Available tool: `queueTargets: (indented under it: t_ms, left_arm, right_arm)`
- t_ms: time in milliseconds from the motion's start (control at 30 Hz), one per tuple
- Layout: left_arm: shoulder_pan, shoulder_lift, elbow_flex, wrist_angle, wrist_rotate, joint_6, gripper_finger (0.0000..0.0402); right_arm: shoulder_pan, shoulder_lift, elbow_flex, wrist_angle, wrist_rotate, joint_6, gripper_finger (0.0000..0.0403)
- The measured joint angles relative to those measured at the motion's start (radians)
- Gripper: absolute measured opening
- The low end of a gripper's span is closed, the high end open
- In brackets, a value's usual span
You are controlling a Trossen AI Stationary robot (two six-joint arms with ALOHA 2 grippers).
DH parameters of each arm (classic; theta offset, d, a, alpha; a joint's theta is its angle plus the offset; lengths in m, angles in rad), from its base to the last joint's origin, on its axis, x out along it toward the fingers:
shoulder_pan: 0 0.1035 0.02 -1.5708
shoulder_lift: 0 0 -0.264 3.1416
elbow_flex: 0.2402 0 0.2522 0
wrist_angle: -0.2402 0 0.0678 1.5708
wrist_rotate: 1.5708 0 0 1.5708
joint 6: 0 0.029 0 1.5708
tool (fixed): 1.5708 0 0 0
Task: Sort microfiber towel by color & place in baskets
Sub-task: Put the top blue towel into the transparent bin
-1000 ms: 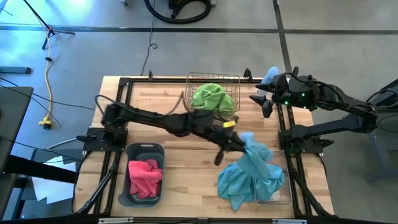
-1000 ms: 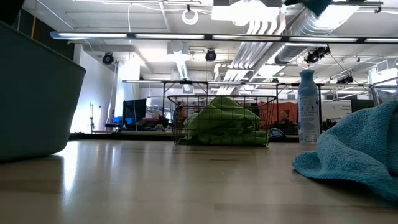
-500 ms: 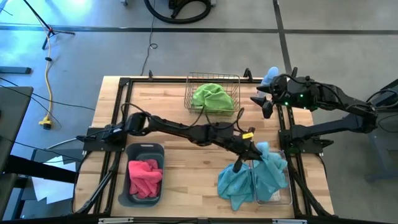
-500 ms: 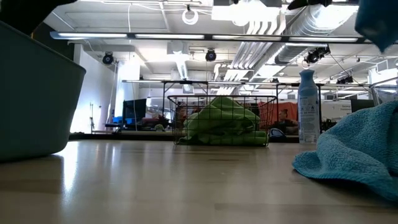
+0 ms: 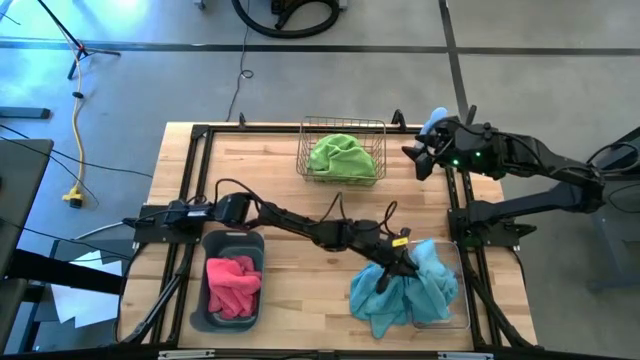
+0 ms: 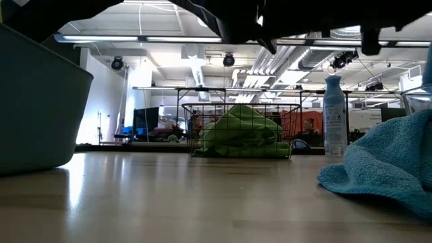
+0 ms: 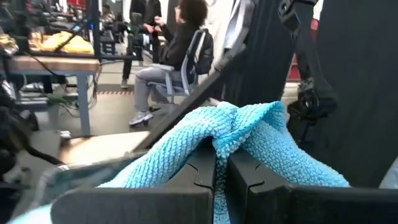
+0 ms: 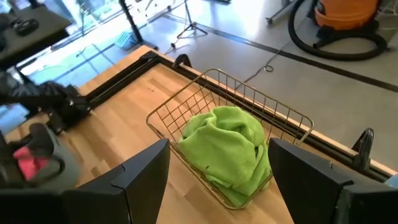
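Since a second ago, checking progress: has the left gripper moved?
Yes: the left gripper, shut on the blue microfiber towel, moved down toward the clear plastic tub.

Color rundown: light blue terry-looped towel (image 5: 405, 290) pinched in the black left pincer (image 7: 221, 177), same nubby weave up close. Lime green towel (image 5: 343, 157) sits in the brass-gold wire basket (image 5: 310, 128). Hot pink towel (image 5: 233, 284) in the dark grey-blue tub (image 5: 217, 244). Clear tub (image 5: 452, 318) under the blue one. Pale wood-grain tabletop (image 5: 270, 170) with black framing, pale blue spray bottle (image 6: 333, 115), black right pincer (image 8: 221, 180).

Open-plan lab – exposed ceiling ducts (image 6: 297, 30)
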Motion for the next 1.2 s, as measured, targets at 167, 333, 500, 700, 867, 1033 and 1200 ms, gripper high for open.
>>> queueTargets:
  t_ms: [167, 333, 500, 700, 867, 1033, 1200]
  left_arm:
    - [-0.022, 0.032, 0.000, 0.014, -0.033, 0.008, 0.0003]
    - [-0.032, 0.032, -0.004, 0.010, -0.181, 0.031, 0.0008]
    - [-0.021, 0.031, 0.003, 0.000, -0.164, 0.032, 0.0020]
    - [-0.022, 0.031, 0.003, -0.093, -0.159, 0.070, 0.0062]
    - [-0.022, 0.031, 0.003, -0.103, -0.158, 0.052, 0.0124]
    - [-0.018, 0.025, 0.003, -0.150, -0.158, 0.010, 0.0185]
    - [-0.007, -0.001, 0.046, -0.325, -0.158, 0.035, 0.0219]
  right_arm:
    - [0.000, 0.025, 0.000, -0.001, 0.006, 0.027, 0.0268]
    - [0.000, 0.050, 0.000, 0.000, -0.017, 0.028, 0.0268]
    - [0.000, 0.060, 0.000, 0.000, -0.026, 0.027, 0.0268]
    - [0.000, 0.061, 0.000, 0.000, -0.049, 0.022, 0.0268]
    - [0.000, 0.060, 0.000, 0.000, -0.074, 0.002, 0.0268]
    - [0.000, 0.046, 0.000, -0.033, -0.131, 0.001, 0.0268]
    - [0.000, 0.001, 0.000, -0.110, -0.171, 0.025, 0.0268]
